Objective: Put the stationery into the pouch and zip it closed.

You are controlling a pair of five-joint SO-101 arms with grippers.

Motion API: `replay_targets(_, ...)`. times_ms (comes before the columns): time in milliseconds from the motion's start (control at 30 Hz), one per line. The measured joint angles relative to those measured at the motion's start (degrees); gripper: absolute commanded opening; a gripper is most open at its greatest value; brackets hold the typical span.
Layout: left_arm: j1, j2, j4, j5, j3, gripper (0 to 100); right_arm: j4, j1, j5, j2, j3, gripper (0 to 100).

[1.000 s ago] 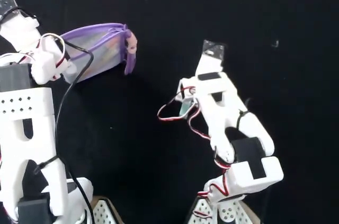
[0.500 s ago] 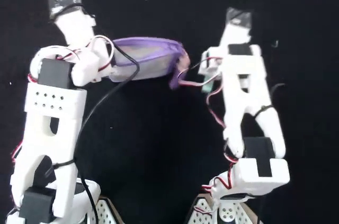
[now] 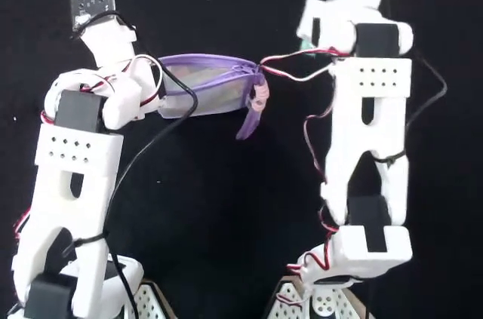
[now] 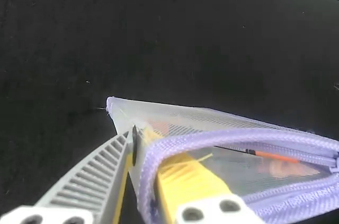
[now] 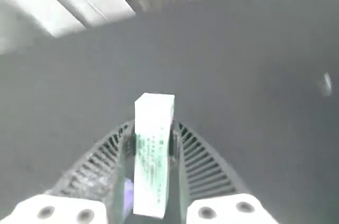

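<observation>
Two arms stand side by side at the black desk (image 3: 196, 213), with one pouch, one block and one pen among the things to be seen.

In its own wrist view, the left tool (image 4: 142, 138) is clamped on the end of the pouch (image 4: 233, 168). Its grey ribbed finger (image 4: 92, 181) lies on one side of the mesh wall and its yellow finger (image 4: 183, 184) on the other, under the arch of the purple zip edge. Through the mesh this view shows a single orange pen (image 4: 275, 157) lying lengthwise inside, which the high view does not make out.

The right wrist view shows the right tool (image 5: 152, 128) closed on one white block (image 5: 152, 155) with green print. The block stands upright between the two ribbed fingers, its top rising past their tips, with the desk well below.

From the high view, the left arm (image 3: 72, 153) rises from the near edge and bends inward at the wrist, holding the pouch (image 3: 204, 93) level and off the desk between the two arms. One purple tab (image 3: 253, 111) hangs from the pouch's free end. The right arm (image 3: 370, 123) stretches nearly straight toward the far edge, its wrist past the pouch's free end and apart from it.
</observation>
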Motion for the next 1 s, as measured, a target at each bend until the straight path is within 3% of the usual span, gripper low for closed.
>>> replay_targets(400,-1.41,-0.18,-0.53,0.0,0.88,3,0.0,-15.47,0.0,0.0,-12.13,1.1)
replay_targets(800,-2.9,-0.18,-0.53,0.09,1.14,3,3.96,-21.71,0.0,-2.37,-11.87,1.1)
replay_targets(1000,-2.9,-0.18,-0.53,0.09,1.14,3,1.93,-27.25,0.0,-11.87,-1.85,1.1)
